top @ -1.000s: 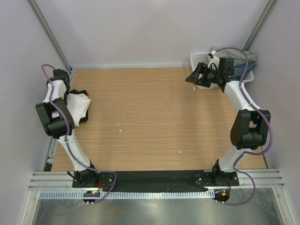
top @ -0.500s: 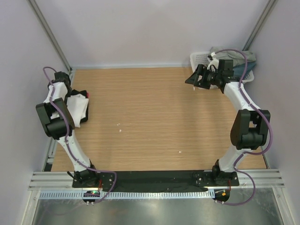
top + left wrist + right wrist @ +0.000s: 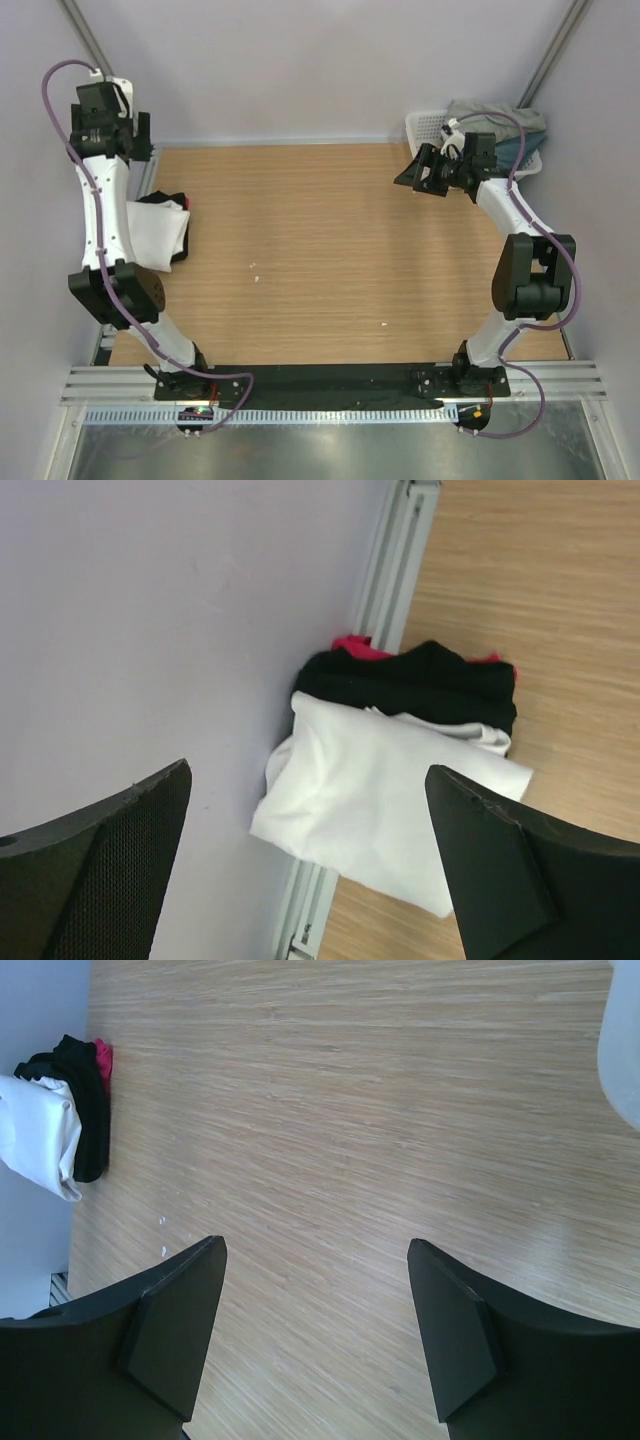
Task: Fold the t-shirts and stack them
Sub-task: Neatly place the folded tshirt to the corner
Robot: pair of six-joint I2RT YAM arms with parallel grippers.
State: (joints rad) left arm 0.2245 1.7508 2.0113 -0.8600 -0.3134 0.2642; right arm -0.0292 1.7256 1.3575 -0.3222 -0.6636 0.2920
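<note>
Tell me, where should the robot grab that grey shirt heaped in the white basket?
Probably the crumpled hump of the grey shirt, which rises above the rim of the basket. Come straight down from above: the basket walls block a sideways approach, and the loose folds on top offer a pinchable ridge. The right gripper, open, hangs just beside it.

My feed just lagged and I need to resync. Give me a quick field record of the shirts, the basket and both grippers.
folded: white t-shirt lying on black t-shirt, red cloth showing beneath, at the left edge of the table
basket: far right corner, holding grey-green t-shirt and teal t-shirt
left gripper: open, empty, high above the white t-shirt
right gripper: open, empty, over bare table beside the basket
</note>
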